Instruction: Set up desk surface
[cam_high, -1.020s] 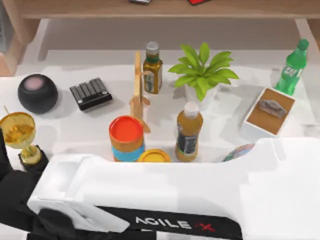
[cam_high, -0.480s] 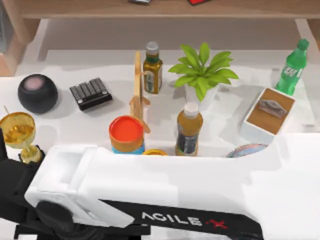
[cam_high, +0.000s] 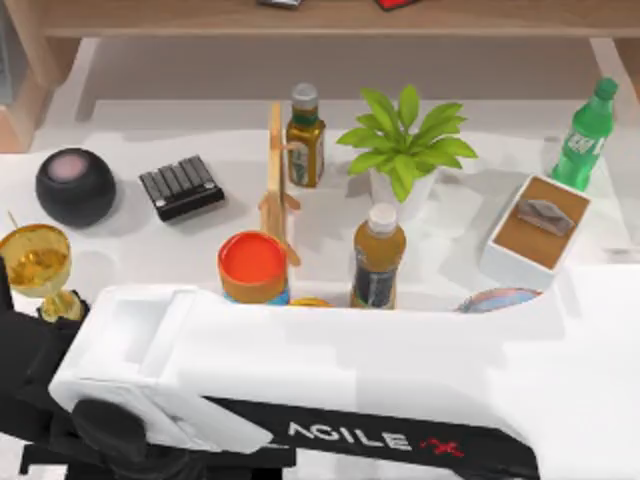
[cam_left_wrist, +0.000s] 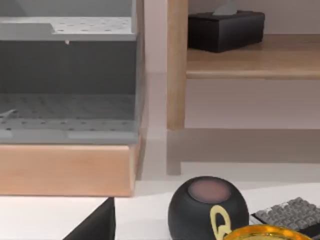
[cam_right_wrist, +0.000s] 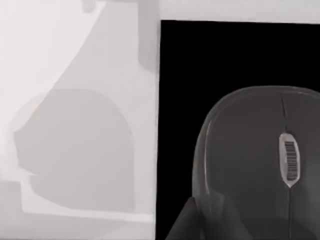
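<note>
A broad white tabletop (cam_high: 150, 250) with faint grey mottling is spreading across the middle of the top view, carrying a black speaker (cam_high: 75, 186) at nine o'clock, a potted plant (cam_high: 403, 150) toward twelve and a green bottle (cam_high: 584, 135) at two o'clock. A white AgileX arm (cam_high: 350, 380) is lying across six o'clock. In the right wrist view, a grey mouse (cam_right_wrist: 260, 160) is sitting on a black mat (cam_right_wrist: 220, 60); I cannot tell either tool's state.
</note>
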